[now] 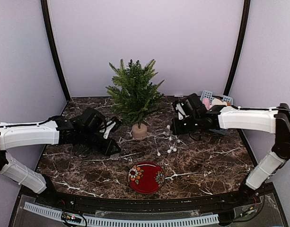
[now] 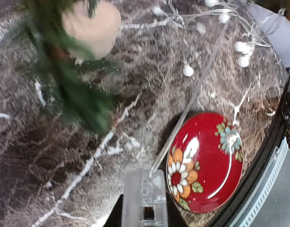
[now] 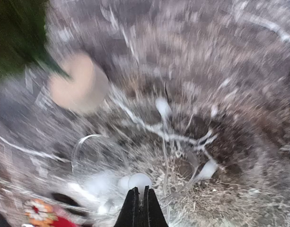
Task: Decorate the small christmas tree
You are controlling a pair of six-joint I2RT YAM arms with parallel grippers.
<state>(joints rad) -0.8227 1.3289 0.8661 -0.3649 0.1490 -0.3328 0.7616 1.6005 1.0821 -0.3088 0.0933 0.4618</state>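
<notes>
Christmas tree (image 3: 14, 38) blurred; clear box (image 2: 145, 198) cropped

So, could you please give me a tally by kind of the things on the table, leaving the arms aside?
small christmas tree: 1
string of lights: 1
red flowered plate: 1
blue basket: 1 (contents too small to count)
Total: 4
</notes>
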